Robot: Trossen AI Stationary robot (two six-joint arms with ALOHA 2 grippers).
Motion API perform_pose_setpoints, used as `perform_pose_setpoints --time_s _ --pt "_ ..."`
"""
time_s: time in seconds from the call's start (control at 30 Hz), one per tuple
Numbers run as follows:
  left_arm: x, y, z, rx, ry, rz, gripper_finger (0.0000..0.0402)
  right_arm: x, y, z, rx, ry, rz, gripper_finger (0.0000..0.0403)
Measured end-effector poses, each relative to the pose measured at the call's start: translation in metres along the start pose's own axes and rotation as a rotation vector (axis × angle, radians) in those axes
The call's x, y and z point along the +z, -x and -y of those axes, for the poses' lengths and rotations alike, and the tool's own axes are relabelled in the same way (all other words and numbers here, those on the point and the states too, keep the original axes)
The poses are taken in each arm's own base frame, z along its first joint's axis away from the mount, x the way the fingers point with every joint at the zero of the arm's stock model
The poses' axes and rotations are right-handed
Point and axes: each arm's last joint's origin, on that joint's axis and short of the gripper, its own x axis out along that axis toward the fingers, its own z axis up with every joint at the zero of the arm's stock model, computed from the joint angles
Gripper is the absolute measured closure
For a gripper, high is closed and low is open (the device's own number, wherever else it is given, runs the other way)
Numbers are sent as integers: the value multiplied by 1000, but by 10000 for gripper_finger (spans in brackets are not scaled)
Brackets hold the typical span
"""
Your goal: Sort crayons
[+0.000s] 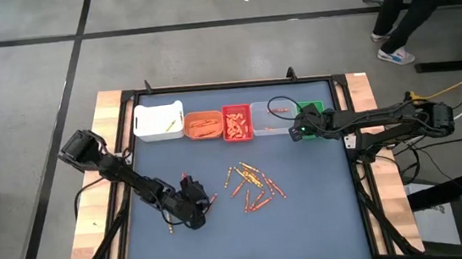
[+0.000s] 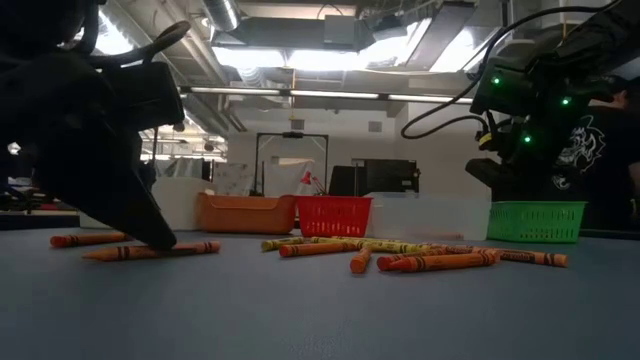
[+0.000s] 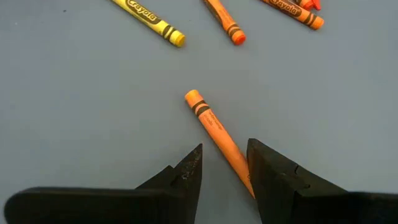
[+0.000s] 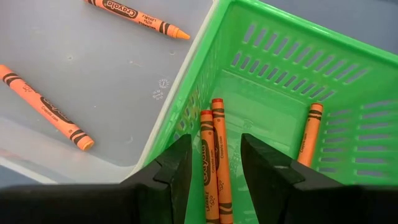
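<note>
My left gripper (image 1: 198, 206) is open and low at the table in the near left part. Its fingers stand on either side of an orange crayon (image 3: 214, 127) that lies flat on the table. Several more crayons (image 1: 253, 187) lie scattered in the table's middle. My right gripper (image 4: 216, 140) is open and empty above the green bin (image 4: 298, 81). Three orange crayons (image 4: 214, 155) lie on the bin's floor. The clear bin (image 4: 93, 74) beside it holds two orange crayons. My left gripper's fingers point down at the table and lie across the orange crayon. One finger (image 3: 267, 168) stands right against the crayon's side toward its near end. Whether it touches the crayon I cannot tell. The crayon lies flat on the table.
A row of bins stands along the far edge: white (image 1: 158, 122), orange (image 1: 203, 125), red (image 1: 237, 122), clear (image 1: 271, 119), green (image 1: 312, 107). A stray crayon (image 1: 170, 225) lies near the left arm. A person (image 1: 410, 6) stands beyond the table's far right.
</note>
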Motion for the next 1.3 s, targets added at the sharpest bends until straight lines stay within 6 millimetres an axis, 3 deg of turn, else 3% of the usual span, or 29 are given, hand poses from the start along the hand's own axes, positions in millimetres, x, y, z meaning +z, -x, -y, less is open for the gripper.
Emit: perform_pose_setpoints --time_s 0.5,1.0,1.3 --pt "0 0 3 -72 -30 -43 294 0 0 0 0 0 0 265" --pt "-2 0 -1 0 -65 -23 295 0 0 0 0 0 0 265" --pt "-2 0 -3 26 -72 -20 355 0 0 0 0 -3 0 265"
